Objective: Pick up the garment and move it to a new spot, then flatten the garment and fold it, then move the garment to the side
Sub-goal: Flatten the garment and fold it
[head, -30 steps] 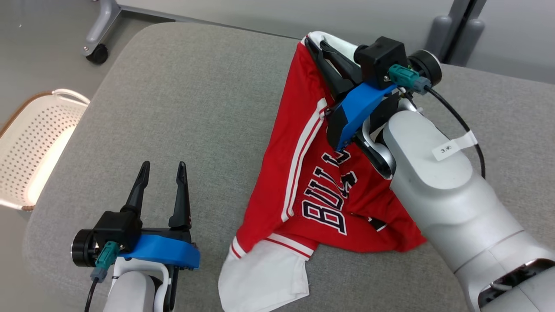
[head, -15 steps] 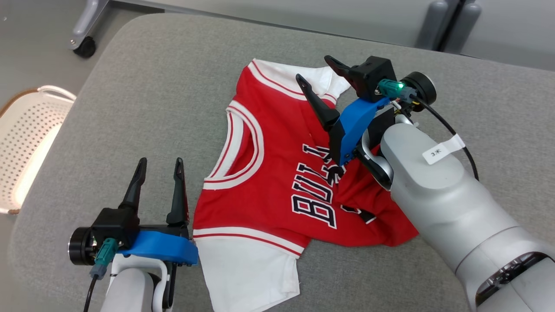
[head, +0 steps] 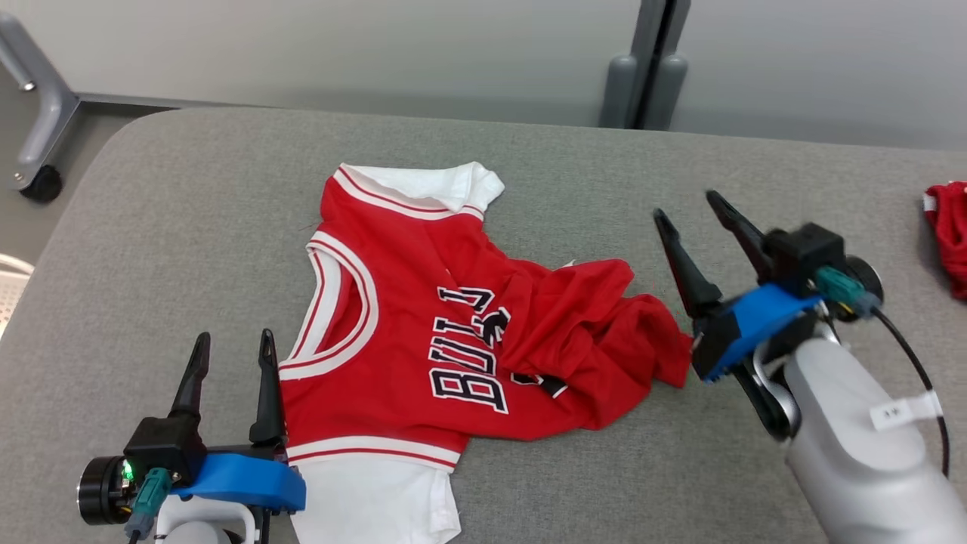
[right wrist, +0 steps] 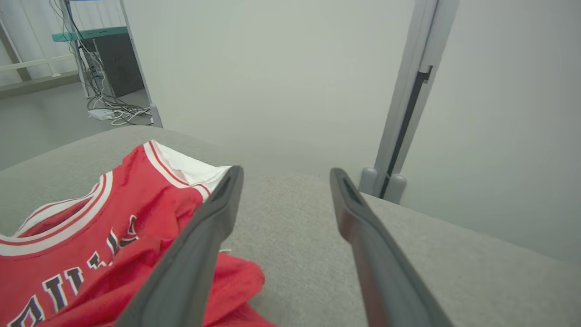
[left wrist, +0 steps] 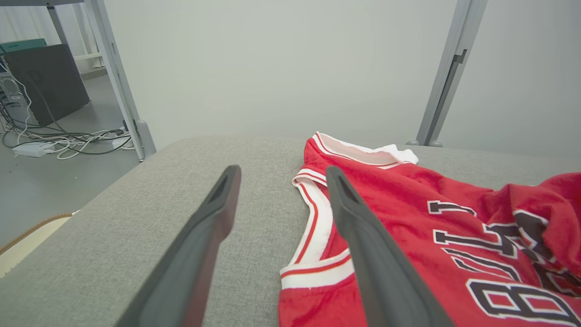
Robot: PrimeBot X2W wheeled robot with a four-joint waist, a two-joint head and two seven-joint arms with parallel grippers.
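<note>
Garment (head: 453, 332) between both empty hands

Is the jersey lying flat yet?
Partly: the jersey lies spread around its white-trimmed opening, but the side nearest the open right gripper is bunched in folds.

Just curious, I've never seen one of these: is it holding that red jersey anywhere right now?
Nothing is held. The left gripper and right gripper are both open, and the red jersey lies on the grey cushion between them.
</note>
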